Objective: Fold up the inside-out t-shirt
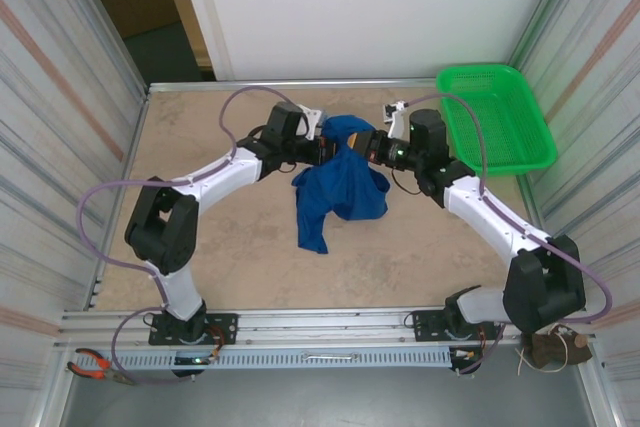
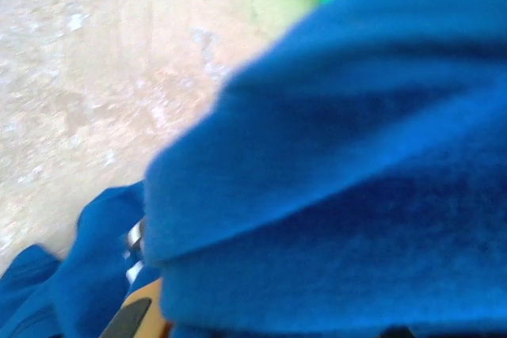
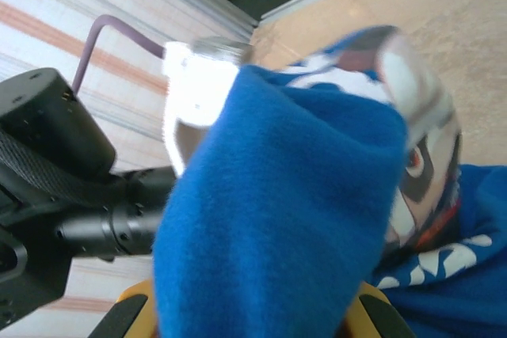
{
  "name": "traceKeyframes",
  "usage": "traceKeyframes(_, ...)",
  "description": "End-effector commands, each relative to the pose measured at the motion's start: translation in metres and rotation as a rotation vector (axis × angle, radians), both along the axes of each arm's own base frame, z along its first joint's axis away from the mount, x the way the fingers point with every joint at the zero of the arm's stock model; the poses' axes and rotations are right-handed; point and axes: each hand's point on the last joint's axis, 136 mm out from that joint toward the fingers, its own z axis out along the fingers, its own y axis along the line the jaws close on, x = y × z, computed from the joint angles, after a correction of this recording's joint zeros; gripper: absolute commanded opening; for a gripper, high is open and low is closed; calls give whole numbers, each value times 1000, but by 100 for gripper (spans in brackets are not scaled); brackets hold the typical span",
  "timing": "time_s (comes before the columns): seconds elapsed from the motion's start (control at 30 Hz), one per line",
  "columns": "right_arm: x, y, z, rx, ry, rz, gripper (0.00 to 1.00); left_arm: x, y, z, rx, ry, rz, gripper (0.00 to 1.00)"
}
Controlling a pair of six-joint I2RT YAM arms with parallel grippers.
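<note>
left gripper [image 1: 332, 150] and right gripper [image 1: 364, 150] are clamped on the shirt [image 1: 335, 197], hanging bunched between them; likely turning it right-side out. next: draw apart gently.

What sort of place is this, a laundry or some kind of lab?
Probably a robot test bench in a lab, not a laundry: a left arm and right arm bolted to a metal rail, a table boxed in by panel walls, and pliers on the frame.

The top camera looked down from above and behind the arms [image 1: 225, 169] on the whole table [image 1: 220, 247]. The wrist cameras faced each other, both very near the t-shirt [image 1: 335, 192], which all three views shared.
</note>
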Motion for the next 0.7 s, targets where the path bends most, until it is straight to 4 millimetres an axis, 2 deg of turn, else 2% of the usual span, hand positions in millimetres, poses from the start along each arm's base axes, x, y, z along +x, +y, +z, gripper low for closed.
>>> traceKeyframes(0.0, 10, -25, -4, 17, -3, -109, 0, -14, 3, 61, -274, -50, -153, 0)
traceKeyframes(0.13, 30, -50, -49, -43, 91, -244, 0, -35, 18, 102, -442, -81, -316, 0)
traceKeyframes(0.2, 40, -58, -73, -89, 158, -302, 0, -46, 21, 114, -494, -87, -396, 0)
traceKeyframes(0.23, 45, -59, -82, -108, 186, -311, 4, -51, 22, 119, -515, -86, -433, 0)
traceKeyframes(0.27, 47, -59, -90, -129, 212, -310, 20, -55, 22, 122, -528, -85, -460, 0)
traceKeyframes(0.3, 49, -59, -95, -152, 239, -310, 41, -59, 23, 126, -542, -86, -490, 0)
traceKeyframes(0.33, 48, -59, -98, -171, 252, -300, 50, -62, 23, 128, -550, -81, -506, 0)
traceKeyframes(0.4, 40, -60, -92, -213, 241, -303, 57, -65, 23, 130, -559, -73, -528, 0)
traceKeyframes(0.47, 24, -63, -77, -268, 203, -313, 59, -64, 22, 130, -561, -55, -531, 0)
traceKeyframes(0.57, -6, -61, -45, -366, 89, -320, 63, -60, 22, 125, -556, -22, -513, 0)
traceKeyframes(0.67, -28, -51, -15, -406, -29, -300, 77, -57, 22, 122, -550, -11, -502, 0)
